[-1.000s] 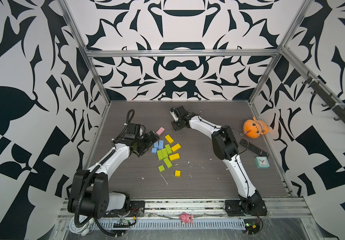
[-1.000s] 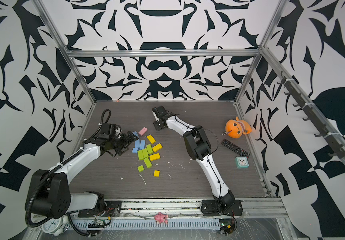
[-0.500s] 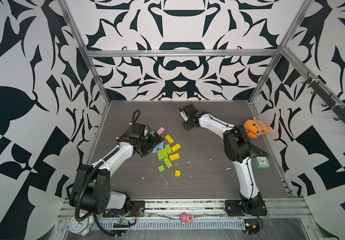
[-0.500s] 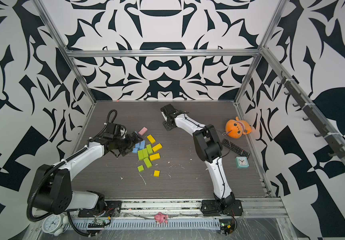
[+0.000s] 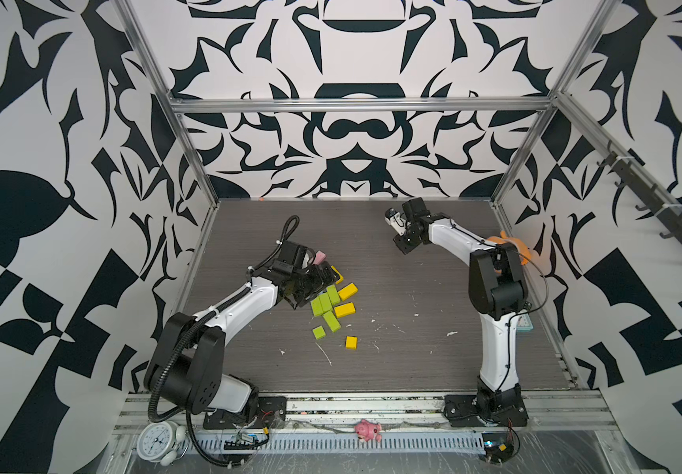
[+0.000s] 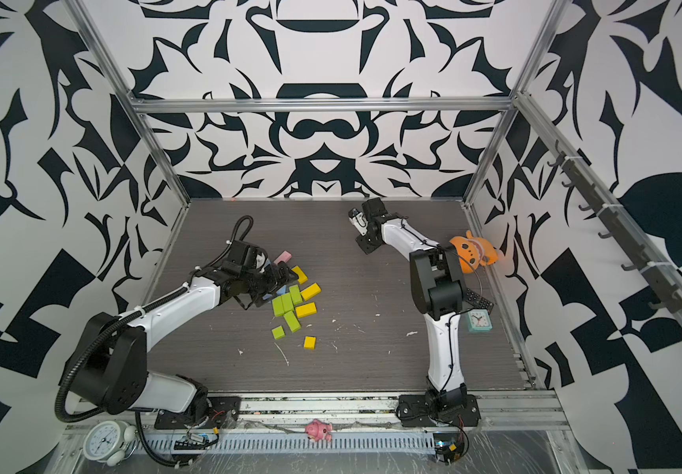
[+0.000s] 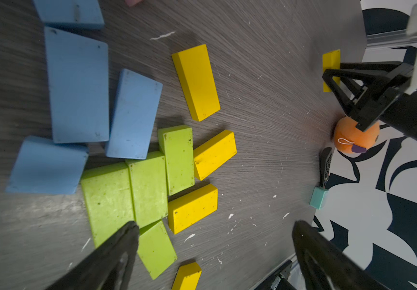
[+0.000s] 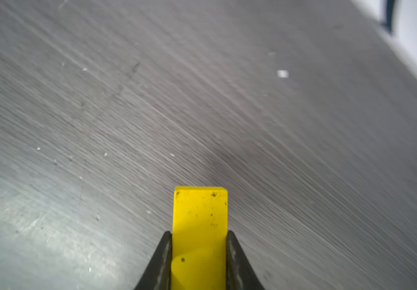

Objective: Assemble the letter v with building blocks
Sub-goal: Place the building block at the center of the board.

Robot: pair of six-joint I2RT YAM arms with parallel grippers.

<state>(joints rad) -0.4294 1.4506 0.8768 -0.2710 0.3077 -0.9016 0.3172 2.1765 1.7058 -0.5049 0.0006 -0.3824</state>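
Observation:
The building blocks lie in a cluster left of the table's middle: lime green ones, yellow ones and a pink one at the back. The light blue blocks show in the left wrist view. My left gripper hovers over the cluster's left side, open, with nothing between its fingers. My right gripper is far back on the right, above bare table. It is shut on a yellow block, which sticks out past the fingertips. A small yellow block and a small green one lie apart at the front.
An orange plush toy, a black remote and a teal clock sit along the right wall. A white alarm clock and a pink toy lie on the front rail. Patterned walls enclose the table.
My right gripper has travelled to the right along the back of the table. My left gripper has moved right, onto the cluster, and now covers the light blue blocks from above.

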